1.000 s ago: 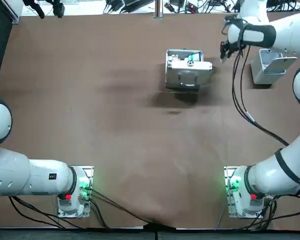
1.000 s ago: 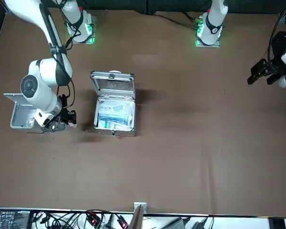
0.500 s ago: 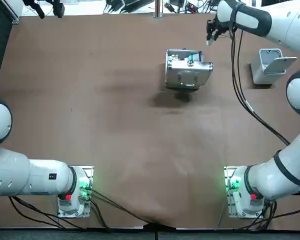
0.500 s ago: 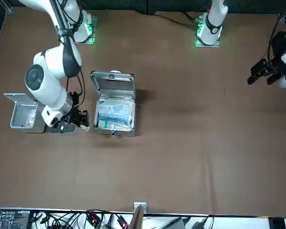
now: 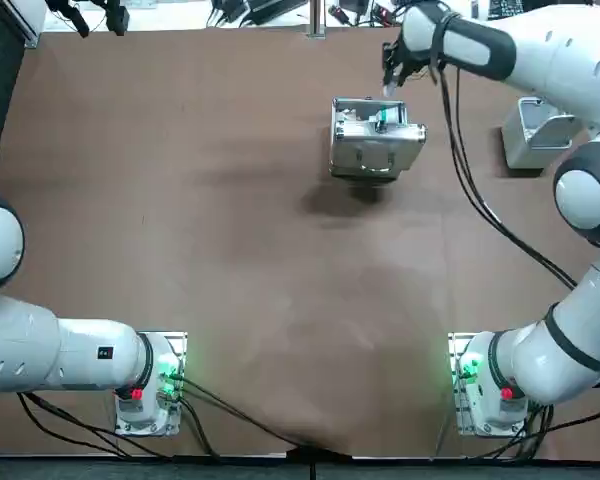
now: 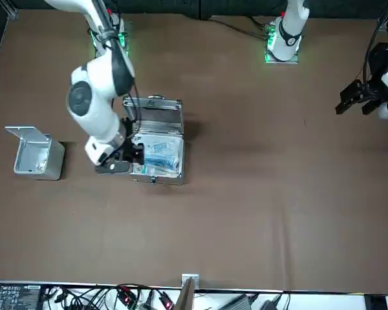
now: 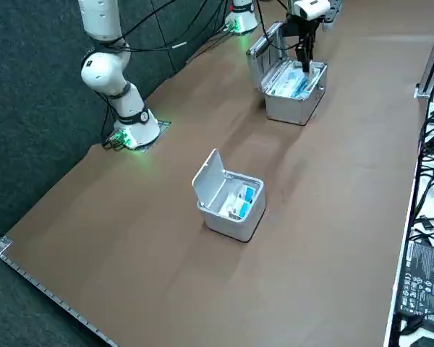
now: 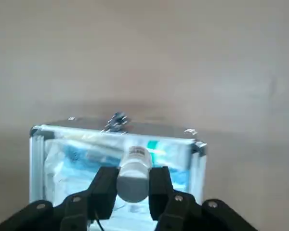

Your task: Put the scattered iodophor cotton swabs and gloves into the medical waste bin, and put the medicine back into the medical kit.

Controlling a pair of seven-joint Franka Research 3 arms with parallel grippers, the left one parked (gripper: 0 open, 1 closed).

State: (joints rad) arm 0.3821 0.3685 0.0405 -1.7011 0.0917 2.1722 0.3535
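Brown table [image 5: 230, 250] with two metal containers on its far half. The right arm [image 5: 520, 50] reaches from its base at the near right corner across to the far edge, its white links bent over the kit [image 5: 375, 140].

The kit is a small silver case, right of centre as seen from overhead. It stands open, with the lid raised on the side facing the robot's bases. Its tray is filled with blue-and-white packets [image 6: 156, 155].

The bin [image 5: 535, 130] is a smaller grey box, well apart from the kit, toward the robot's right edge of the table. Its lid [image 7: 210, 177] is tipped up and back. Blue and white items [image 7: 240, 199] lie inside it; what they are cannot be told.

The right gripper [image 8: 132, 183] points downward and hangs above the open kit, over the tray on the robot's right side. From the front it shows as a dark tool beside the kit's edge [image 6: 119, 161]. Its two black fingers [image 8: 106, 185] are closed part-way, pressed against either side of the bottle [image 8: 135, 163].

The bottle is a small whitish cylinder with a printed label at its end. It is held lengthwise between the fingers and is seen directly over the packets. Whether it touches them cannot be told.
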